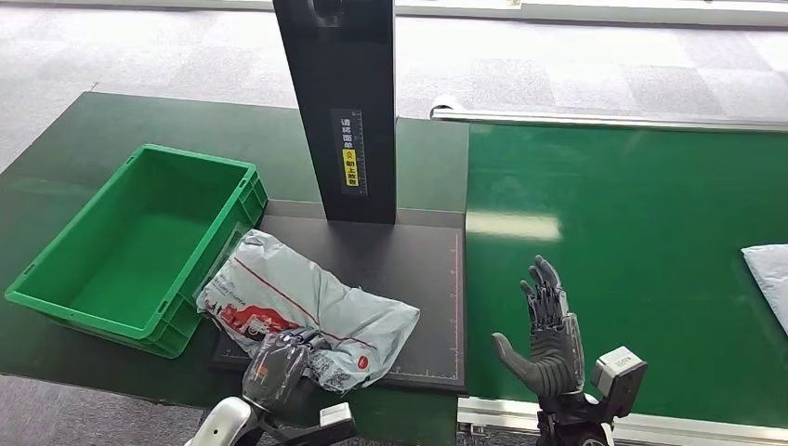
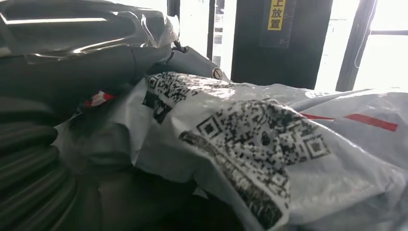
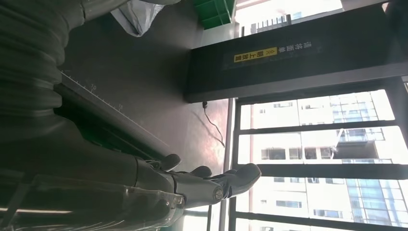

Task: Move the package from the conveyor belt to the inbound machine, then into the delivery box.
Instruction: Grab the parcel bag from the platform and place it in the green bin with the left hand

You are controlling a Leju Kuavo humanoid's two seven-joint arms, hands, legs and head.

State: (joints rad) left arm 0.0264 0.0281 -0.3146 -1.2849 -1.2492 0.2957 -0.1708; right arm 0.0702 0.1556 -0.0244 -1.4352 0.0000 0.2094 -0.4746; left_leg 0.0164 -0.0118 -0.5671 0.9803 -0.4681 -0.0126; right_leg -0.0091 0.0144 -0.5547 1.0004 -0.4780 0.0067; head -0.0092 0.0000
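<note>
Nearest the camera, low in the head view, the left hand (image 1: 277,367) closes over the near edge of the package (image 1: 307,307), a grey plastic mailer with red print; the left wrist view shows the crumpled bag with its printed code squares (image 2: 260,144) pressed up against the hand, so the hand appears to grip it, though exactly how the fingers wrap the plastic is hidden. The package lies on the dark flat plate of the inbound machine (image 1: 409,269), just in front of the machine's black upright column (image 1: 339,102), with its far corner touching the side of the green delivery box (image 1: 56,299). The right hand (image 1: 548,330) hovers above the near edge of the green conveyor belt (image 1: 632,232), fingers spread and upright, holding nothing; the right wrist view shows the same hand (image 3: 202,185) extended with its fingers apart. Another pale parcel (image 1: 769,279) lies on the belt at the far right edge, well apart from both hands. By my judgement, the first leg is done: the package is off the belt and on the machine. What is left is the second leg, lifting the bag and carrying it sideways over the box wall, then letting it drop inside the box, which holds nothing yet.
</note>
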